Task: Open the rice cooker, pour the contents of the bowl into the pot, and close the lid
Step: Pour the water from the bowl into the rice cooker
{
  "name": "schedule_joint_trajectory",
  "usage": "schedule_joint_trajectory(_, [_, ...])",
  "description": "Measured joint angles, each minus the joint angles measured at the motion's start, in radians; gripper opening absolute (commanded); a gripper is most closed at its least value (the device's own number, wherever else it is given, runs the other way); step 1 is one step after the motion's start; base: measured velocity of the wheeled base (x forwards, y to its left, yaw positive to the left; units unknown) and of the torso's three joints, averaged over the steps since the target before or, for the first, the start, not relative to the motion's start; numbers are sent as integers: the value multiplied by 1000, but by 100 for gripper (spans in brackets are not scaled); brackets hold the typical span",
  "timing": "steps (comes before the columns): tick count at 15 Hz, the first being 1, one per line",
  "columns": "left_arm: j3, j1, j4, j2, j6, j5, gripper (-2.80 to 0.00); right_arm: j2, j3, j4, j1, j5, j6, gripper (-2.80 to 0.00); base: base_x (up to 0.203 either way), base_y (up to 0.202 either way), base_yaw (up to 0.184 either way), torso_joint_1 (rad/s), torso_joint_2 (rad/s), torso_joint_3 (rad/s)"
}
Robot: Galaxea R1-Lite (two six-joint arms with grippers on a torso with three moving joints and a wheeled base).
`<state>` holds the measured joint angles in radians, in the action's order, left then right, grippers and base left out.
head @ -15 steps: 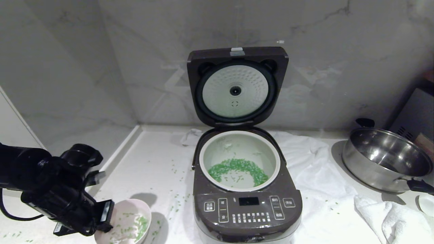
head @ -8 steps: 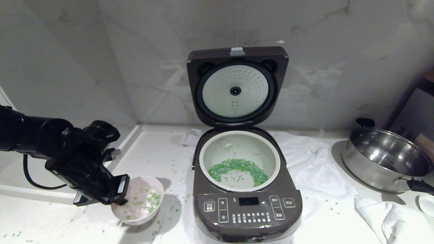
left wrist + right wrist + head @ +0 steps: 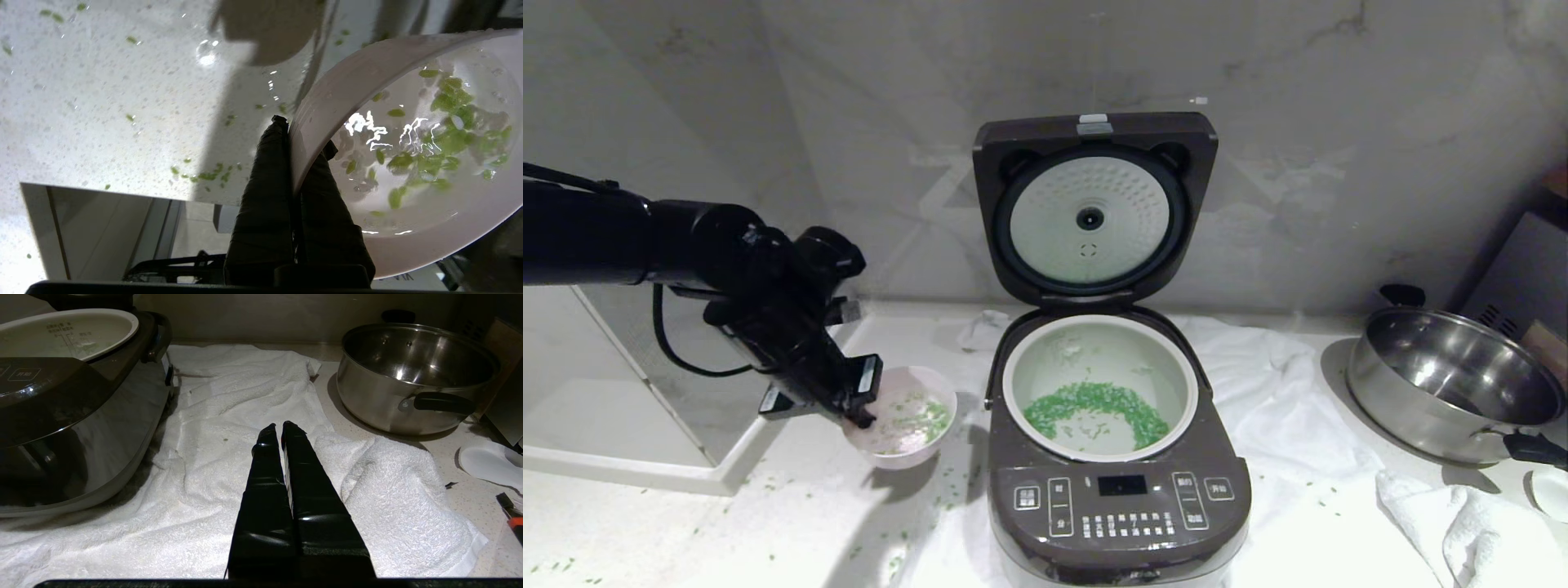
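The dark rice cooker (image 3: 1119, 498) stands open, its lid (image 3: 1093, 208) raised against the back wall. Green contents (image 3: 1094, 406) lie in a crescent in its pale pot (image 3: 1099, 335). Left of the cooker, my left gripper (image 3: 864, 412) is shut on the left rim of the pink bowl (image 3: 907, 425), holding it above the counter. One finger sits inside the rim and one outside in the left wrist view, gripper (image 3: 302, 136), bowl (image 3: 429, 212). Some green grains (image 3: 449, 139) and water remain in it. My right gripper (image 3: 278, 428) hangs shut and empty over the white towel.
A white towel (image 3: 1298, 408) spreads under and right of the cooker. A steel pan (image 3: 1445, 384) with black handles stands at the right. Loose green bits (image 3: 947, 498) dot the counter by the bowl. A raised counter step (image 3: 629, 478) lies at the left.
My left arm has lifted the bowl off the near-left counter and carried it up and right, closer to the cooker. The cooker and right arm have not moved.
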<state>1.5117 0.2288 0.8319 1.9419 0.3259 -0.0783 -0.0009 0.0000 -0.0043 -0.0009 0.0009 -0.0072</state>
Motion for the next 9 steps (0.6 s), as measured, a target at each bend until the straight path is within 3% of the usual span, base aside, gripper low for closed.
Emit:
schedule_joint_trajectory(6, [268, 36, 139, 86, 23, 3, -280, 0, 0, 0, 0, 0, 0, -280, 0, 0, 0, 0, 0, 0])
schedule_joint_trajectory(9, [364, 80, 155, 109, 67, 3, -280, 0, 0, 0, 0, 1, 0, -280, 0, 0, 0, 0, 0, 0])
